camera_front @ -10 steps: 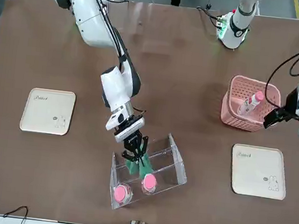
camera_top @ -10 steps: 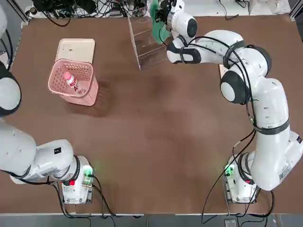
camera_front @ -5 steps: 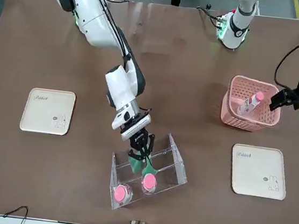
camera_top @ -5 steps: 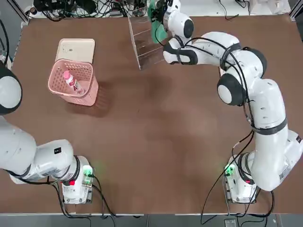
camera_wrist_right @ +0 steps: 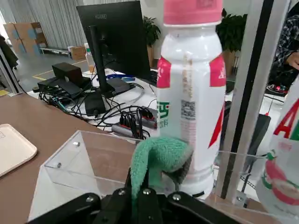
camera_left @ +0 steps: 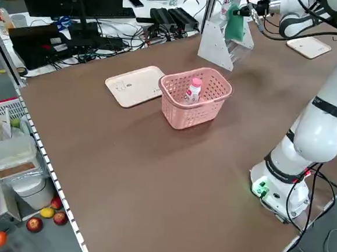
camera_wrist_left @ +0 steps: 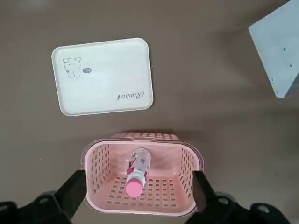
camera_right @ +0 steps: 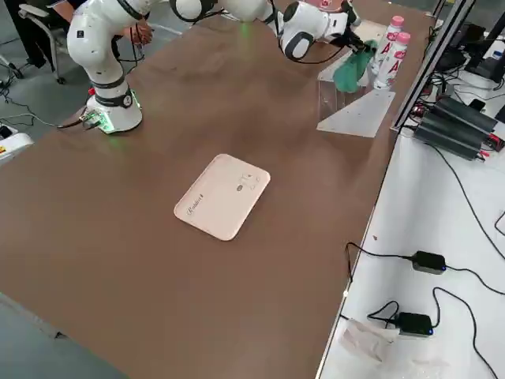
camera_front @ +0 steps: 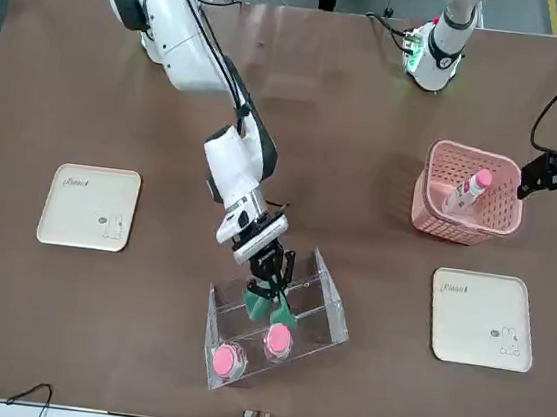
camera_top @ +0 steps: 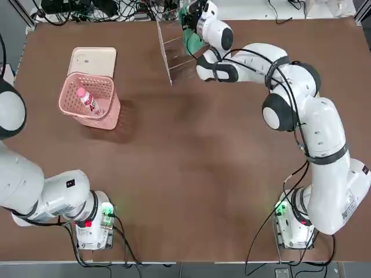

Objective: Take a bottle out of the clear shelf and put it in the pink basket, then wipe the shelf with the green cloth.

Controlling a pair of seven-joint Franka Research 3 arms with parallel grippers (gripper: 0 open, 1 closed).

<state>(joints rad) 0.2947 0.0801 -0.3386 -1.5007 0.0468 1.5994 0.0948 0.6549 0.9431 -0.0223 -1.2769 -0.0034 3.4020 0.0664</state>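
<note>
We see a wide brown table [camera_top: 185, 174] with two white robot arms based at one edge. The right arm stretches across to the clear shelf [camera_front: 281, 320] at the far edge. The left arm hangs above the pink basket [camera_top: 90, 99], well away from the working claw.

The right claw [camera_front: 271, 290] is clamped shut on the green cloth [camera_front: 269, 308], which bunches around its tips inside the shelf. Just past those tips stand two bottles left on the shelf [camera_front: 252, 350], the nearer one almost touching the cloth.

The left claw [camera_wrist_left: 140, 196] is spread wide and empty, straddling the basket from above. Directly below it, the bottle [camera_wrist_left: 136, 173] lies tilted in the basket, so we judge the first step done and the wiping under way.

The main risk we judge: a wide sweep could knock the bottles beside the cloth over or off the shelf. The light shelf could also slide on the table, and the cloth could slip from the claw.
</note>
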